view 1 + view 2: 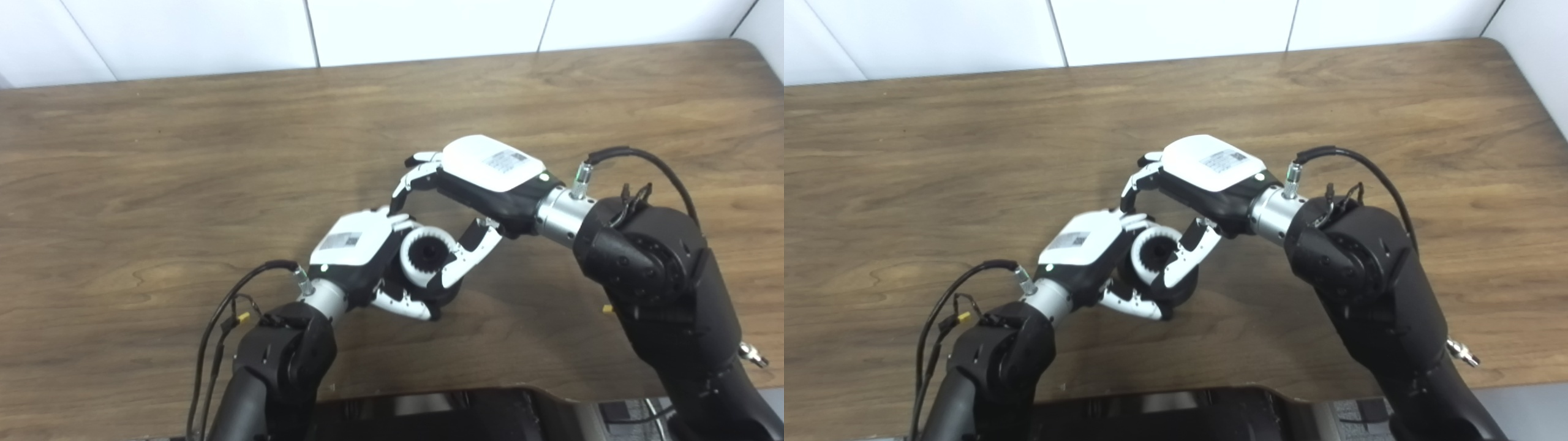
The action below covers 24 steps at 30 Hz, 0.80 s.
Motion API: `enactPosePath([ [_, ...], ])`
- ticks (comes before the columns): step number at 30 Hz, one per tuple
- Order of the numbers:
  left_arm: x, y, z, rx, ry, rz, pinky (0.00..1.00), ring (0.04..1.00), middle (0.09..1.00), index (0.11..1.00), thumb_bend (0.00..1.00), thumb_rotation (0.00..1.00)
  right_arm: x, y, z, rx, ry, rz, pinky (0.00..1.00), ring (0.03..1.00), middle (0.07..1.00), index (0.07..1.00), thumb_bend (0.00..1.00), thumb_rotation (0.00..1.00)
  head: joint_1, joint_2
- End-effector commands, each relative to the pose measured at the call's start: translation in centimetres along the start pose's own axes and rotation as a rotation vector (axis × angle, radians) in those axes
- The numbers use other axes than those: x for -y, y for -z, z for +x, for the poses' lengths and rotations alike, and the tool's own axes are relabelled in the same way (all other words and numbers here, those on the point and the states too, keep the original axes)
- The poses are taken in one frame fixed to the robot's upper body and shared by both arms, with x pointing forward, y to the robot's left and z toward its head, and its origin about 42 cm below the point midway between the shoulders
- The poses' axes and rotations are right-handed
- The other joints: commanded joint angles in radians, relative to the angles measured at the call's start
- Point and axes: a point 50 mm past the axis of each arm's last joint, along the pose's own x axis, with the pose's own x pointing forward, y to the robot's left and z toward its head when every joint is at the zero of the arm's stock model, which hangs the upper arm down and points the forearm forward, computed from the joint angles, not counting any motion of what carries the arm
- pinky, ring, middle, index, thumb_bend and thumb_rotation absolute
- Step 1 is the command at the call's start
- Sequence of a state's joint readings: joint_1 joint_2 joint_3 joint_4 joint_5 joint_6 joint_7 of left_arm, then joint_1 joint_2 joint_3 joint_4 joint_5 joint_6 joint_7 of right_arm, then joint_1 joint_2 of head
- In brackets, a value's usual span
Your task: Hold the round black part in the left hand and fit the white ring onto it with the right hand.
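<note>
A wooden table [184, 153] carries the scene. Above its middle, the right robot hand [484, 177] reaches left, thumb and fingers spread around the white ring [411, 254]. The left robot hand [361, 257] grips the black part [450, 294] just over the table; the toothed ring sits on the part's upper face

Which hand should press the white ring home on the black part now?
The right hand: its fingers straddle the white ring on the black part. The left hand is wrapped around that part and looks busy holding it.
</note>
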<state>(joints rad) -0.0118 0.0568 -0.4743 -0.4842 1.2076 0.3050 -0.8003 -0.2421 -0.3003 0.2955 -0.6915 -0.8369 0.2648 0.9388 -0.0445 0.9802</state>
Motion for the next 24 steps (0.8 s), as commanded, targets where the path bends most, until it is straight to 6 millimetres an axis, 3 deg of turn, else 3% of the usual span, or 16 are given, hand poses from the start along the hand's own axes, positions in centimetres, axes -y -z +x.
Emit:
enactPosePath([
  [1,-0.97,-0.31,-0.09,-0.023,0.028,0.028,1.00,1.000,0.996,0.993,1.00,0.52,1.35,-0.22,-0.43,0.017,0.074,-0.024,0.86,0.919,0.799,0.712,1.00,0.43,0.000,0.000],
  [24,-1.61,0.36,-0.07,-0.217,0.114,0.092,1.00,1.000,1.000,1.000,1.00,0.54,1.55,0.56,-1.10,-0.018,0.083,-0.022,0.85,0.916,0.819,0.756,1.00,0.44,-0.001,-0.026],
])
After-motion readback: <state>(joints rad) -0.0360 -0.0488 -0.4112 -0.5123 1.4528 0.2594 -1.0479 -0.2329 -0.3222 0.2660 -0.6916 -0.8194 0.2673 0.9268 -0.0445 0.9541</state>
